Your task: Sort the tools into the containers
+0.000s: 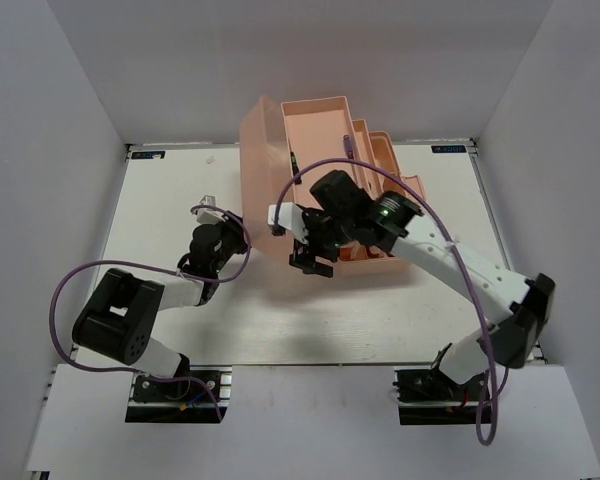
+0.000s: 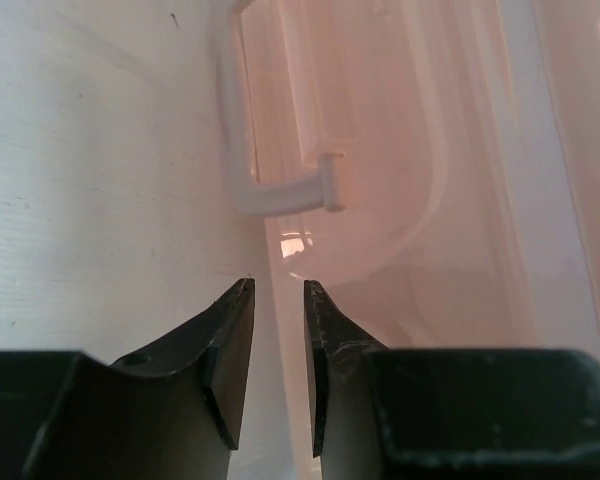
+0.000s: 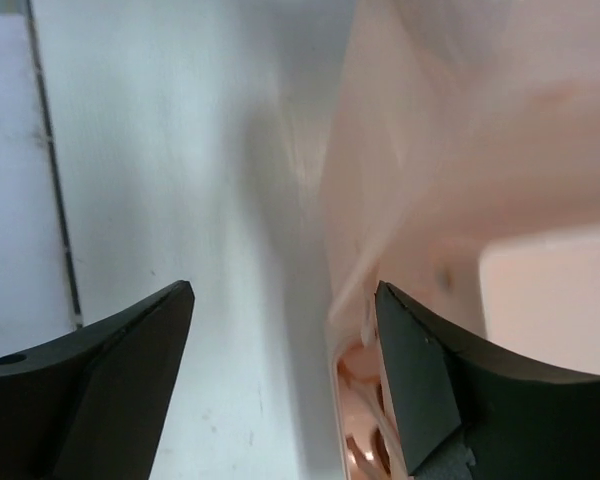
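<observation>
The salmon-pink toolbox [image 1: 315,115] stands at the back middle, its lid [image 1: 260,170] raised on the left and tiered trays [image 1: 380,150] folded out to the right. A small dark tool shows inside the box near the lid. My left gripper [image 1: 210,205] is above the table just left of the lid. In the left wrist view it [image 2: 277,290] is empty, its jaws a narrow gap apart, facing the lid handle [image 2: 280,195]. My right gripper [image 1: 312,262] is at the box's front left corner. It [image 3: 285,290] is wide open, astride the box wall [image 3: 460,150], and holds nothing.
The white table [image 1: 310,320] is boxed in by white walls at the left, right and back. Purple cables [image 1: 80,275] loop off both arms. The right arm [image 1: 450,260] reaches across the toolbox's front and hides part of its trays.
</observation>
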Robot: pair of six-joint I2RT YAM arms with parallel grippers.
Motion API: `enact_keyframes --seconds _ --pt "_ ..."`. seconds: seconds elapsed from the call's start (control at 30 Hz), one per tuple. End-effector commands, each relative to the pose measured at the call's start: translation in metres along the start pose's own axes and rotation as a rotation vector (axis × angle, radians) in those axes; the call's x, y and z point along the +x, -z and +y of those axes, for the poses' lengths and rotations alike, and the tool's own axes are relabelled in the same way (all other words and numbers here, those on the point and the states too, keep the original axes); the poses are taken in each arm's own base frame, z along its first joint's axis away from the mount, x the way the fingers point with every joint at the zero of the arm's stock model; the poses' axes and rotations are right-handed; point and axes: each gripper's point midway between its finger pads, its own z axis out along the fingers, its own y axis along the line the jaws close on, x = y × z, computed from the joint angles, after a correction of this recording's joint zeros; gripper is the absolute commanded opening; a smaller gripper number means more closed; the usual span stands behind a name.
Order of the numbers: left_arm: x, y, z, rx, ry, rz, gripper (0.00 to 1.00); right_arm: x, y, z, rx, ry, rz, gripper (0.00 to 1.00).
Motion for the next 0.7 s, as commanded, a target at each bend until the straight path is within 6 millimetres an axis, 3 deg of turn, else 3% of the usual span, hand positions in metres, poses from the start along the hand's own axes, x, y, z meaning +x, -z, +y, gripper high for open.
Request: enact_keyframes --seconds 0.0,0.03,0.13,0.2,0.23,0.3,0.33,0.37,0.4,0.43,0.47,0.5,0.57,0.6,0.63,0.67 --pt "-0.013 -0.005 -0.019 0.062 0.008 -0.023 0.37 0.005 0.037 -0.006 0.135 0.069 -0.003 0.78" --pt "-0.013 -0.005 -0.019 0.062 0.008 -0.023 0.37 0.01 0.035 -0.006 0.141 0.066 0.008 0.76" --pt "-0.013 -0.008 -0.019 0.06 0.008 -0.022 0.37 0.002 0.052 -0.015 0.216 0.041 -0.017 0.73" --pt "-0.013 -0.008 -0.019 0.061 0.008 -0.022 0.37 -0.007 0.069 -0.027 0.296 0.024 -0.052 0.69" --pt "-0.015 -0.009 -0.024 0.074 0.007 -0.02 0.37 -0.01 0.085 -0.047 0.415 0.009 -0.042 0.66" --pt "-0.016 -0.01 -0.025 0.074 0.007 -0.02 0.37 -0.027 0.112 -0.082 0.612 -0.046 -0.116 0.47" --pt "-0.016 -0.013 -0.025 0.068 0.008 -0.016 0.37 -0.009 0.145 -0.113 0.843 -0.108 -0.038 0.39" --pt "-0.017 -0.014 -0.029 0.082 0.006 -0.012 0.37 -0.016 0.164 -0.143 1.003 -0.126 -0.096 0.2" --pt "-0.02 -0.016 -0.034 0.088 0.005 -0.016 0.37 -0.009 0.175 -0.155 1.095 -0.128 -0.077 0.1" --pt "-0.019 -0.017 -0.036 0.091 0.005 -0.005 0.37 0.017 0.201 -0.175 1.234 -0.111 0.04 0.0" --pt "-0.02 -0.017 -0.04 0.104 -0.005 -0.003 0.36 0.049 0.204 -0.188 1.276 -0.142 0.112 0.0" --pt "-0.024 -0.02 -0.045 0.11 -0.006 -0.007 0.36 0.075 0.222 -0.201 1.329 -0.19 0.162 0.0" --pt "-0.025 -0.022 -0.049 0.116 -0.019 0.003 0.36 0.117 0.206 -0.21 1.254 -0.31 0.238 0.0" --pt "-0.028 -0.024 -0.054 0.123 -0.029 -0.003 0.36 0.163 0.215 -0.221 1.254 -0.426 0.289 0.0" --pt "-0.03 -0.024 -0.058 0.136 -0.031 0.0 0.36 0.193 0.199 -0.22 1.195 -0.504 0.343 0.0" --pt "-0.03 -0.025 -0.058 0.132 -0.039 0.002 0.36 0.208 0.176 -0.214 1.066 -0.547 0.33 0.0"
